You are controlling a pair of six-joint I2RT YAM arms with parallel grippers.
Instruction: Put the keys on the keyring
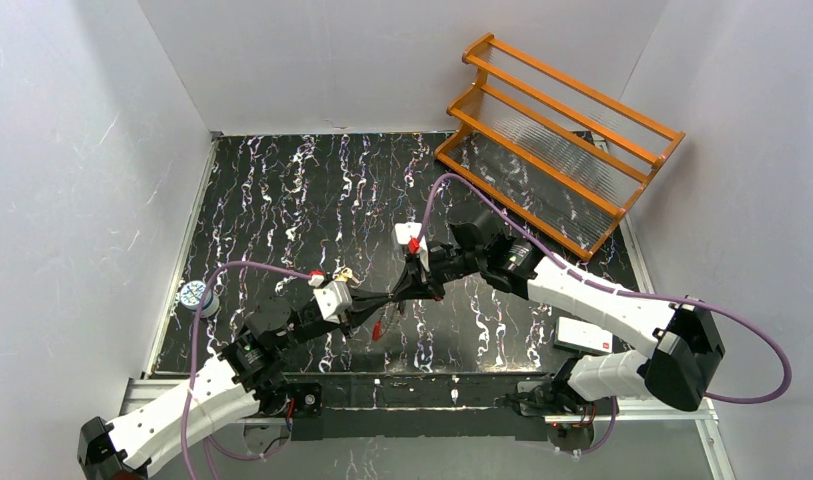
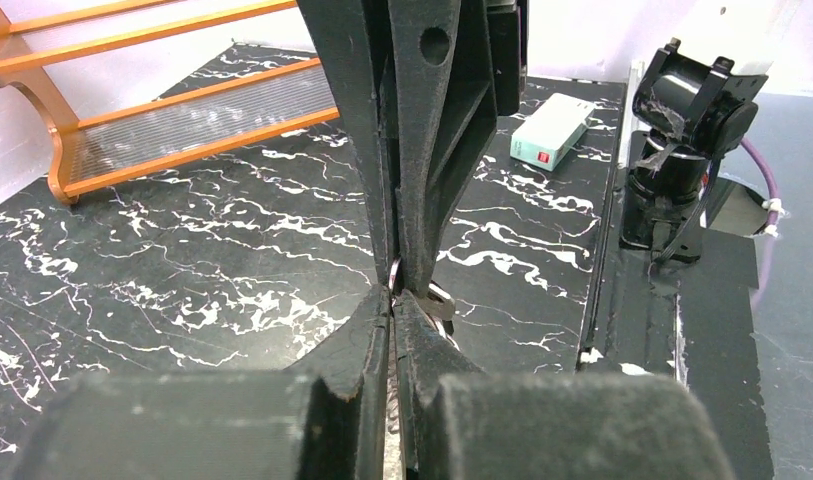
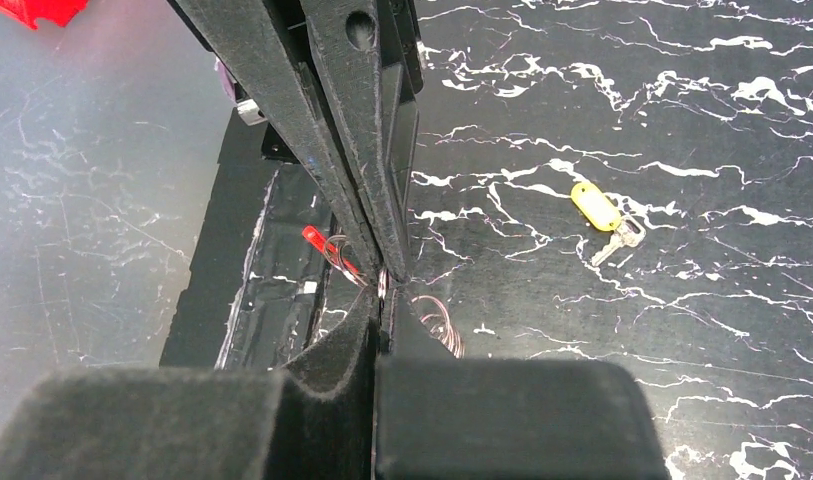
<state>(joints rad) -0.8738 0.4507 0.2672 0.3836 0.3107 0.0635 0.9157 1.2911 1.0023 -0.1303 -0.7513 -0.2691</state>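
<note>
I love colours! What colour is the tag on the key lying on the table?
Yellow. The tag shows best in the right wrist view.

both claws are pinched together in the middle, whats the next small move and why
Likely keep the right claw shut and ease the left claw open, leaving the ring in the right: both meet tip to tip at the keyring, whose red section hangs beside them. A yellow-tagged key lies on the table, unthreaded.

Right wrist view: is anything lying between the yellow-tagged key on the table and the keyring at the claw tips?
Nothing visible: only bare table lies between the yellow-tagged key and the keyring.
</note>
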